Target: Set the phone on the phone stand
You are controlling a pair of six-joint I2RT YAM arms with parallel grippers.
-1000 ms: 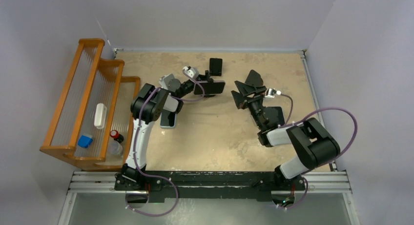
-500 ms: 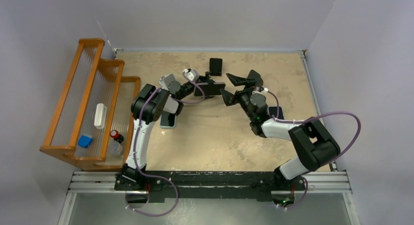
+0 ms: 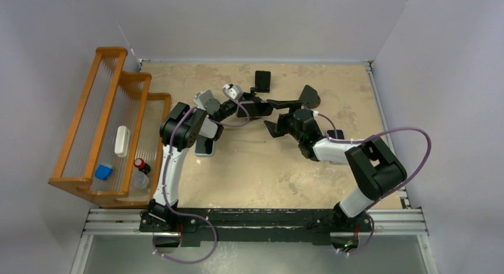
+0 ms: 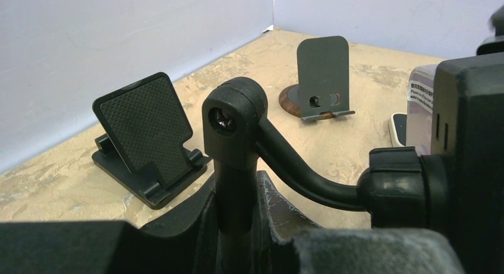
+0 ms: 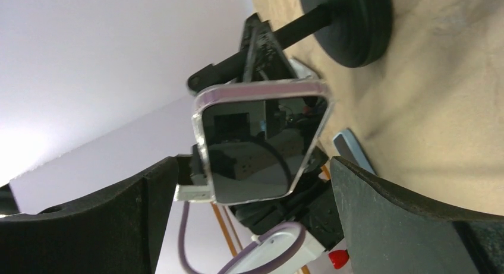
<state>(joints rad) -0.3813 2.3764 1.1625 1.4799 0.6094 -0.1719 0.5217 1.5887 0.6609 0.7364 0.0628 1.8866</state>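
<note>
A phone in a lavender case (image 5: 258,146) sits in the clamp of a black stand with a bent post (image 4: 235,125) and a round base (image 5: 350,21). From above the phone (image 3: 257,109) is a dark rectangle at the table's middle back. My left gripper (image 3: 242,103) is shut on the stand's post (image 4: 238,185). My right gripper (image 3: 274,115) is open. In the right wrist view its two fingers straddle the phone (image 5: 254,167) without touching it.
A black textured stand (image 3: 262,79) and a grey plate stand on a wooden base (image 3: 309,95) sit at the back. A light-blue phone (image 3: 205,145) lies by the left arm. A wooden rack (image 3: 101,125) with small items lines the left edge.
My right gripper has swung left from the table's right side and now straddles the phone, still open. The left gripper and stand have not moved.
</note>
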